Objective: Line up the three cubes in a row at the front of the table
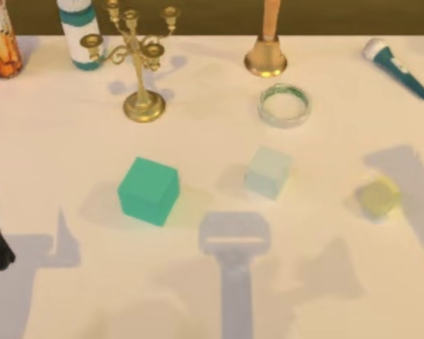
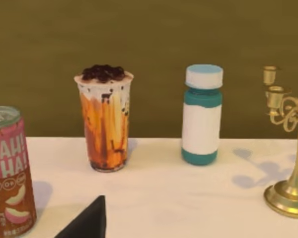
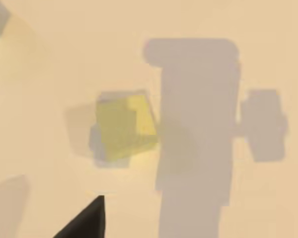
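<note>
Looking straight down from our right hand (image 3: pixel 97 218), whose fingers we cannot tell open or closed, we find the small yellow cube (image 1: pixel 378 197) just beneath it at the worktop's (image 1: pixel 198 282) three o'clock side, far from our parked left arm.

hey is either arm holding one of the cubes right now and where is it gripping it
Nothing is held. The teal cube, light-blue cube and yellow cube all sit free on the table, with no gripper touching them.
</note>
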You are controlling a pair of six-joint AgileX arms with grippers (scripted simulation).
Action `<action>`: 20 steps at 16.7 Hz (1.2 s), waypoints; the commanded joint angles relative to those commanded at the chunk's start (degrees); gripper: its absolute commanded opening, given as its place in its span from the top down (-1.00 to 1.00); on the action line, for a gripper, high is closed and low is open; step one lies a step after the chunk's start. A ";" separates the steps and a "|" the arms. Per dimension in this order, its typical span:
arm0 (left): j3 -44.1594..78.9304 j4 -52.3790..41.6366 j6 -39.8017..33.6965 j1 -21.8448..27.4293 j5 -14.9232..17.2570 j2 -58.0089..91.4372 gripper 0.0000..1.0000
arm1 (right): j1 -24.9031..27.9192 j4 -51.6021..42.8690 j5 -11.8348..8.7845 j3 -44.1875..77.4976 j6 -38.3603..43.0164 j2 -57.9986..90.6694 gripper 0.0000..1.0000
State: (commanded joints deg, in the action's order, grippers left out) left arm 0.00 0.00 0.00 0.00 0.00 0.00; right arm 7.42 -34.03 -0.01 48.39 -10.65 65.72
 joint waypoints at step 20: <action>0.00 0.00 0.00 0.00 0.00 0.00 -1.00 | 5.49 -25.80 0.12 38.77 -8.39 51.55 -1.00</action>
State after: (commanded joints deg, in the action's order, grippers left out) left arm 0.00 0.00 0.00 0.00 0.00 0.00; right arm 12.91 -59.82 0.11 87.16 -19.04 117.27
